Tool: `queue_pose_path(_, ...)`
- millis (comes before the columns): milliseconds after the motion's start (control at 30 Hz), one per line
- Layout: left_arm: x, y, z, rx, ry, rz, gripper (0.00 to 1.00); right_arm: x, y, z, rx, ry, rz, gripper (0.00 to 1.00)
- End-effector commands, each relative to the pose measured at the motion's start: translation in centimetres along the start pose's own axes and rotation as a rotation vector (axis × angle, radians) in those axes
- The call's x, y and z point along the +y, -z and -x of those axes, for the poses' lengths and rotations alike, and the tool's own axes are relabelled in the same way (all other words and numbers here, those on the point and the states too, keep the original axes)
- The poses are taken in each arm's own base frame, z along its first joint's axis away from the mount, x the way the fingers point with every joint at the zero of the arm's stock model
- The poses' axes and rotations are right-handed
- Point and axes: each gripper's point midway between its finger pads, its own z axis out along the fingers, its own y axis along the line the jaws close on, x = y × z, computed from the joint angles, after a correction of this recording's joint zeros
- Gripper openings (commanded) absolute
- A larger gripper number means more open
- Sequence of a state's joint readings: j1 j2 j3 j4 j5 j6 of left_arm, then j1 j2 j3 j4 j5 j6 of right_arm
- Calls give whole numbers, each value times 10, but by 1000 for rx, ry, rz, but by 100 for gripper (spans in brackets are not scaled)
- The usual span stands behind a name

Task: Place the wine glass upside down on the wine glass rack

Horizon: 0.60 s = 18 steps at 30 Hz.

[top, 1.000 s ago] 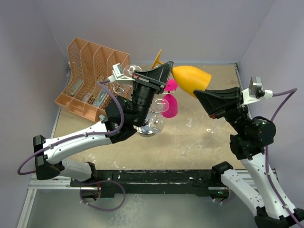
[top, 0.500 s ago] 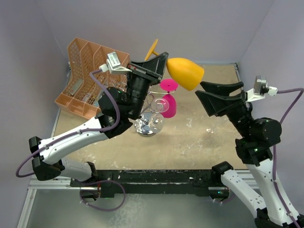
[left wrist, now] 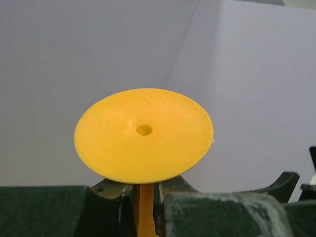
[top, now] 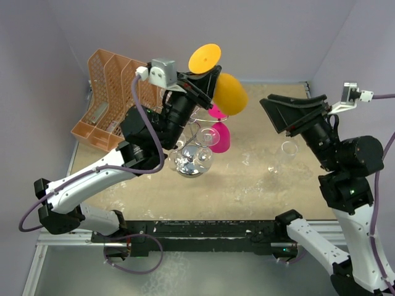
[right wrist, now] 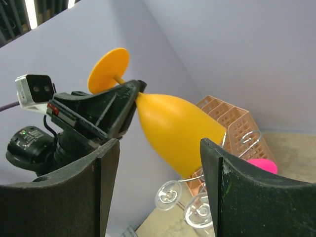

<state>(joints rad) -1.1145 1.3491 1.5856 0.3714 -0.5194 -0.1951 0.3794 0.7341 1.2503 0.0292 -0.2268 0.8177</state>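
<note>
Above the far middle part of the sandy tabletop [top: 259,179], the left gripper [top: 211,79] is pinched narrow on the thin stem of the orange plastic wine glass [top: 229,94]. Its flat round foot points up and its bowl slants down toward the right. The glass hangs in the air just over the chrome wire wine glass rack [top: 188,163], touching nothing. The rack stands near the table's middle, with a pink plastic glass [top: 221,137] and some clear ones on its scroll arms. The right gripper [top: 278,114] stands wide with nothing in it, well apart over the right side.

The step in hand looks like turning the glass to pass it to the right gripper: the glass is nearly inverted but not yet hung. The next move calls for the right gripper to take the glass. It must then slide into a free scroll arm, clear of the pink glass, until the wire bears the foot. Only then should the right grip let go.
</note>
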Motion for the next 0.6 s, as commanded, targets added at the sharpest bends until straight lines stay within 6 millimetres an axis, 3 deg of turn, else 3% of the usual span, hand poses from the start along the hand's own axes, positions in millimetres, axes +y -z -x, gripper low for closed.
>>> queue_pose_path(0,-13,-7,8,-24,-335,-127,0,29,-12,11,44,-4,87,68)
queue_pose_path(167,-2,-11,-4,-21,-599,-124,0,55,-21,15,92,-65,191,68)
queue_pose_path(267,-5,-13,-14,-29,-710,-165,0,59,-29,15,105,-123,207,64)
queue_pose_path(467,-7,-20,-24,-17,-823,-191,0,60,-45,10,133,-232,236,59)
queue_pose_path(567,-9,-20,-28,-14,-819,-208,0,62,-50,19,86,-274,258,54)
